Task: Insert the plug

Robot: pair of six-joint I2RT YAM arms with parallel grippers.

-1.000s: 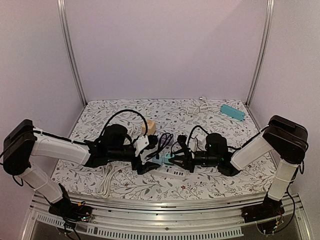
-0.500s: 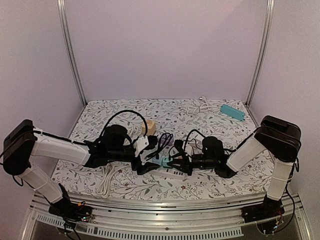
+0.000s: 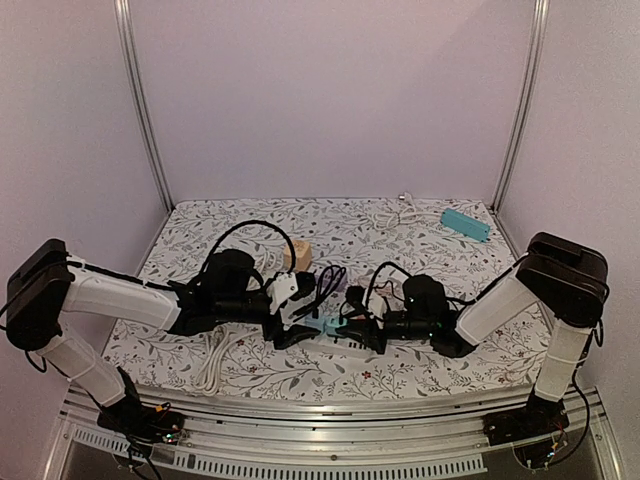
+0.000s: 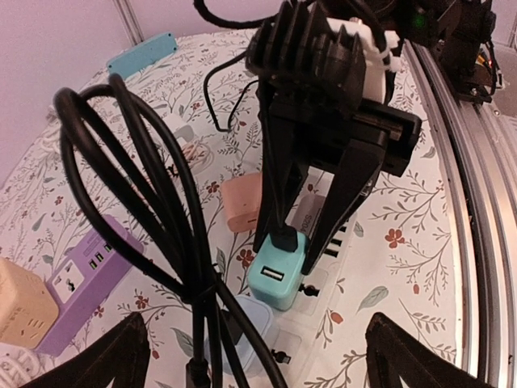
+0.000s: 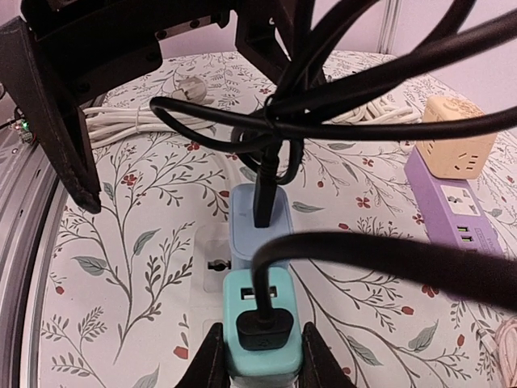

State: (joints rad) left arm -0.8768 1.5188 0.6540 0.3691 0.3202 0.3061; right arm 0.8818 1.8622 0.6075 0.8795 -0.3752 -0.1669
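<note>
While the L gripper [image 3: 299,322] hangs w/ jaws spread wide, gripping nothing, over the white plastic power strip [image 3: 345,347], a pale-blue adapter block [image 5: 257,218] sits plugged there. Just beside it, the teal rectangular plug block [image 5: 260,323] stands upright on the strip, clenched by the R gripper [image 5: 262,357]; can't tell if fully seated.

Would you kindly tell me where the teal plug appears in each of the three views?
Top external: the teal plug sits at centre, between the two arms' tips.
Left wrist: lower centre, between the fingers of the right pincer.
Right wrist: bottom centre, clamped by the camera's own fingers.
Shared landmark: the white strip under the plug shows in all three.
</note>
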